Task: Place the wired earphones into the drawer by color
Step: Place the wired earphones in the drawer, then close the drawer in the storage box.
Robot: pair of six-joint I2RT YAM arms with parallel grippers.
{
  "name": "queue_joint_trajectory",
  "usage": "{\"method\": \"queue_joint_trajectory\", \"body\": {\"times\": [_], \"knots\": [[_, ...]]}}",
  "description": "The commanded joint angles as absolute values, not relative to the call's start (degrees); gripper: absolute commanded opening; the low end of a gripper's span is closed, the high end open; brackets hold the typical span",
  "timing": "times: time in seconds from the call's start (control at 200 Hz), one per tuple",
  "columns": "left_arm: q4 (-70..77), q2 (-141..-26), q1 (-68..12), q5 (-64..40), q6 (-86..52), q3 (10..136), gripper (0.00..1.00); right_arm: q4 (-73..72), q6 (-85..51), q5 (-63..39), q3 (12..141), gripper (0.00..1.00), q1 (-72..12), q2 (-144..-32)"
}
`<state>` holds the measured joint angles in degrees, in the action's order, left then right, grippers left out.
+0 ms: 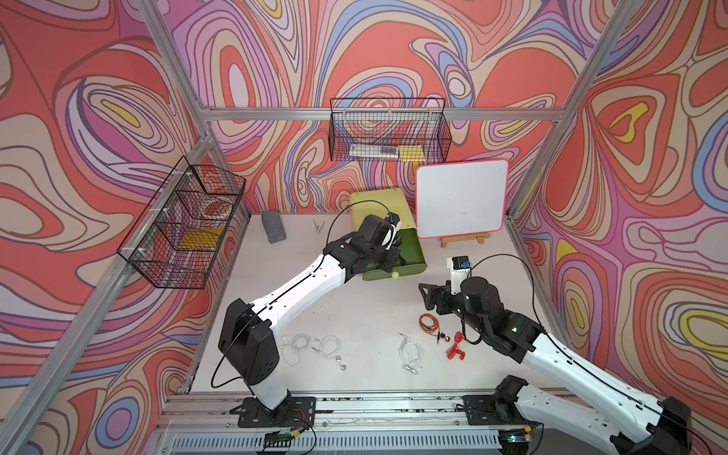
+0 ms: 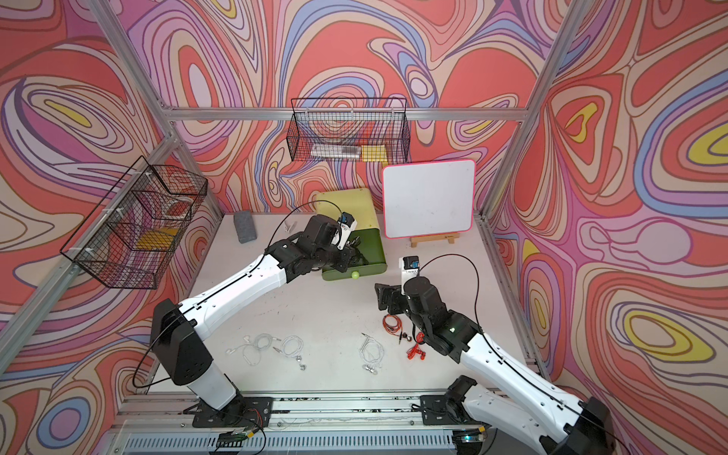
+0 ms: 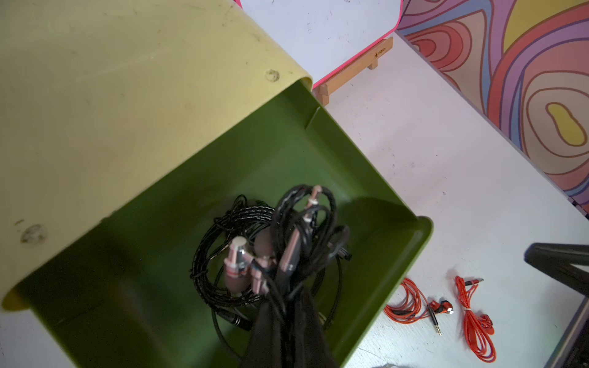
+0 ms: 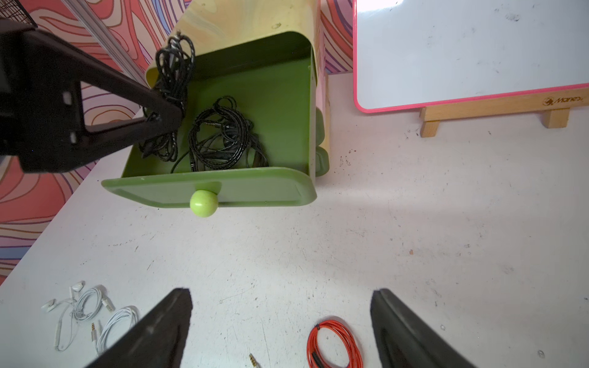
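Top views high, far; left wrist close above drawer (image 3: 318, 153); right wrist low before it; all share it.

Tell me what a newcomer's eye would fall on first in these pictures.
The open green drawer at the back of the table, with black earphones lying in it, and the left gripper shut on another black bundle over it. Then the white earphones along the table's front and the red earphones by the open right gripper.
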<state>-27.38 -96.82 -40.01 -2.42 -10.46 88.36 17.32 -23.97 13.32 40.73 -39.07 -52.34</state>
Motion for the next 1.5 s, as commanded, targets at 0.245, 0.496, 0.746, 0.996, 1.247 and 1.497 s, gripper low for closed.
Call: {"method": "queue_joint_trajectory", "body": {"times": [0.245, 0.496, 0.746, 0.996, 1.247, 1.497], "knots": [[-26.6, -97.6, -39.4, -2.6, -9.8, 90.2, 0.23, 14.0, -29.4, 9.1, 43.0, 0.90, -38.9, -57.3], [-25.4, -92.7, -39.4, -1.6, -10.9, 88.0, 0.46, 11.4, -34.1, 2.8, 45.3, 0.84, -38.9, -62.0], [-20.4, -79.5, -39.3, -0.5, -13.8, 76.5, 0.76, 9.7, -36.3, -1.3, 47.4, 0.81, -39.1, -66.5], [-11.6, -63.3, -39.3, 3.2, -17.4, 55.3, 0.99, 8.2, -37.5, -3.1, 49.5, 0.77, -39.4, -70.8], [-5.7, -51.5, -39.4, 8.6, -16.2, 38.6, 0.99, 7.6, -38.0, -3.7, 51.9, 0.75, -39.9, -74.4], [3.0, -45.6, -39.3, 10.1, -12.9, 26.6, 0.99, 5.5, -37.6, -4.0, 53.1, 0.74, -40.3, -77.1]]}}
